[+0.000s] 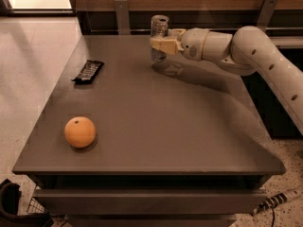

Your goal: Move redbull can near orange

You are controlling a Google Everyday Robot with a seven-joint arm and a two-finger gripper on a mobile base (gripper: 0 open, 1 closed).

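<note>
The redbull can [159, 26] is a slim silvery can standing upright at the far middle of the grey table [180, 126]. My gripper [162, 45] reaches in from the right and is shut around the can's middle, its cream fingers [166, 45] across the can's front. The can's base is at or just above the tabletop; I cannot tell which. The orange [80, 132] sits at the near left of the table, far from the can and the gripper.
A flat black snack bar wrapper [88, 71] lies at the left side of the table. A wooden wall with metal brackets runs behind the table's far edge. My arm [255, 56] spans the right rear of the table.
</note>
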